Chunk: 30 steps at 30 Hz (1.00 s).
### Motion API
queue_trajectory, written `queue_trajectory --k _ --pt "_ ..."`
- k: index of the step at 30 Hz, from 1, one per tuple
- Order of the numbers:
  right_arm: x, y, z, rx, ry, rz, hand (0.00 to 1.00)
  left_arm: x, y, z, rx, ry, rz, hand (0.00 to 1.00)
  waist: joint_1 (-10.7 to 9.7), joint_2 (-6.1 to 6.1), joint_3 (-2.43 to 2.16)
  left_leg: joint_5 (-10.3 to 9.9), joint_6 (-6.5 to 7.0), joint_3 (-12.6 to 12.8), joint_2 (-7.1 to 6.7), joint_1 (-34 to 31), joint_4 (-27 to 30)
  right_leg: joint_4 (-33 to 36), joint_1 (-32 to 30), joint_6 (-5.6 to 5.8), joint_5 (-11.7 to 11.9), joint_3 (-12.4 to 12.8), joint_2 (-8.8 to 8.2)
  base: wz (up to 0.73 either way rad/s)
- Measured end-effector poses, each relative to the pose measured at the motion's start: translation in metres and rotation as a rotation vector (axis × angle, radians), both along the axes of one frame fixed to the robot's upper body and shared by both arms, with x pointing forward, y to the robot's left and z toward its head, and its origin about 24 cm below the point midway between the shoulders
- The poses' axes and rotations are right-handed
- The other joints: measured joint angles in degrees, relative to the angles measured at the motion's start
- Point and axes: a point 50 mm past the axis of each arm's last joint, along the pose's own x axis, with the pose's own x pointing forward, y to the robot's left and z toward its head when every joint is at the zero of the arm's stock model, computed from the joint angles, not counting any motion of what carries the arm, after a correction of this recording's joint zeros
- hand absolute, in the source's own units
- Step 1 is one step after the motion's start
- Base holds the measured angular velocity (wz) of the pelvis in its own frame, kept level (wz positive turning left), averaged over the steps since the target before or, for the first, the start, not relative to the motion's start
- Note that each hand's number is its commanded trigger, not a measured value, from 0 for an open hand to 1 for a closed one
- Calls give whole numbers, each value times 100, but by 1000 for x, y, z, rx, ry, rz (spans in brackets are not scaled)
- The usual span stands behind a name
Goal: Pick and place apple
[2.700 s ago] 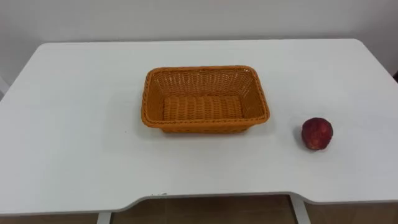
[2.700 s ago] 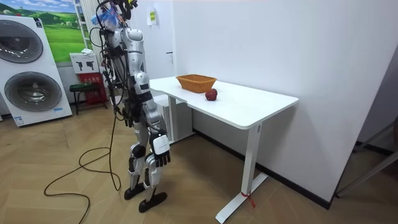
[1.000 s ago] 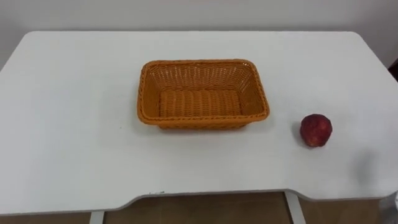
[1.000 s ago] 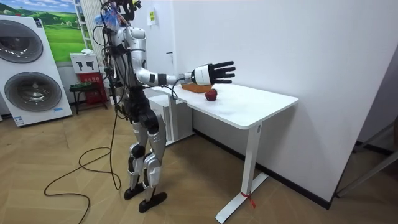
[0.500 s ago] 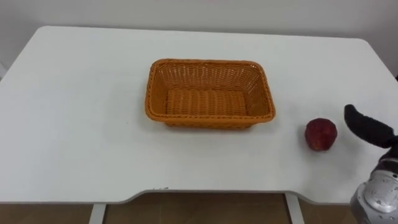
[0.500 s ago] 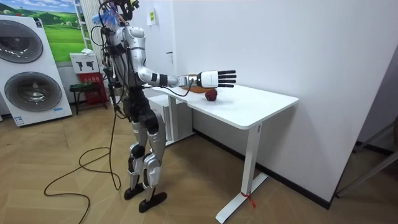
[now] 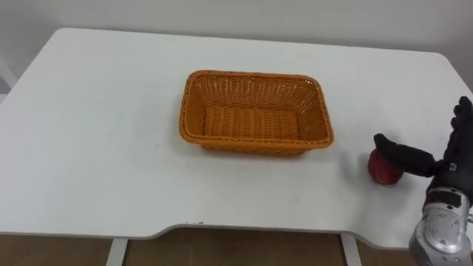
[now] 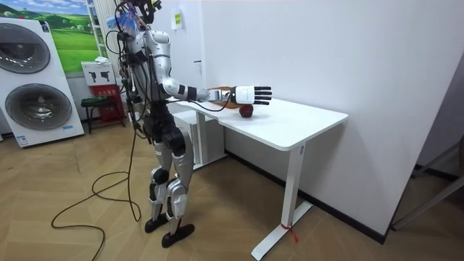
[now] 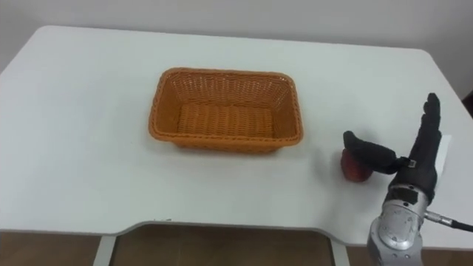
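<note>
A white table (image 7: 89, 148) stands against a plain white wall (image 8: 312, 51), on a wooden floor (image 8: 80, 239). The robot stands upright at the table's long side, on the room view's left. The fingers (image 9: 429, 118) of the right hand (image 9: 417, 168) are straight and spread, pointing away from the robot over the tabletop. They are released and grip nothing. The thumb (image 9: 367, 153) reaches out sideways towards the robot's left and lies across the top of the apple (image 9: 353, 172) as the eye views show it. Whether it touches the fruit I cannot tell. The palm hangs just to the right of the apple, with the silver wrist below it near the table's front edge.

The red apple sits on the table, right of the orange wicker basket (image 7: 255, 77) and clear of its rim. The basket rests near the middle of the tabletop, long side towards the robot, with nothing in it. Two washing machines (image 8: 32, 80) stand at the room view's left.
</note>
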Motion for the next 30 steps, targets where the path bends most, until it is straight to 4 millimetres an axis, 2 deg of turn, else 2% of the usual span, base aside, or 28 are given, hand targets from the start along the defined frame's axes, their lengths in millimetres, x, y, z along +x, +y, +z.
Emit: queue_trajectory --k 3,10,16,19,21,22,23,25,26,30 --pt "0 3 -5 -1 31 32 0 -1 0 0 0 3 0 0 -35 34 -15 0 0 -1 0 15 -3 -1 20 1 3 13 0 0" --pt "-1 6 -9 3 54 68 0 -1 0 0 -14 8 -4 0 -27 50 -10 0 0 -3 -1 28 -4 -5 63 1 3 28 0 0" --pt "-6 5 -14 5 76 62 0 -4 0 0 -15 16 -1 0 -20 49 12 0 0 -13 -1 92 0 -20 144 3 4 15 0 1" --pt "-13 4 -25 12 129 56 0 -7 0 0 -15 22 0 0 -22 32 9 0 0 -16 -2 91 5 -24 151 4 5 13 0 0" --pt "-20 5 -32 16 162 62 8 -7 0 0 -16 22 0 0 -20 39 8 0 0 -15 -3 91 5 -24 151 5 6 17 -1 0" --pt "-21 6 -33 17 167 67 52 -7 0 0 -16 22 0 0 -20 41 8 0 0 -15 -3 92 5 -23 151 5 6 17 -1 0" --pt "-22 8 -36 20 181 77 72 -8 0 0 -15 24 1 0 -21 45 9 0 0 -14 -3 99 4 -16 150 5 6 23 1 0" --pt "-25 9 -42 19 215 86 100 -6 0 0 -16 19 -2 0 -17 38 6 0 0 -14 -3 110 0 -15 158 5 6 21 2 0" --pt "-25 9 -42 2 213 91 100 -6 0 0 -15 19 -2 0 -18 55 12 0 0 -14 -3 113 1 -15 161 5 6 21 2 0" --pt "-28 -1 -43 -45 237 84 100 -8 1 0 -12 21 0 0 -17 4 -11 0 1 -15 -1 125 3 -15 174 3 7 22 4 0"
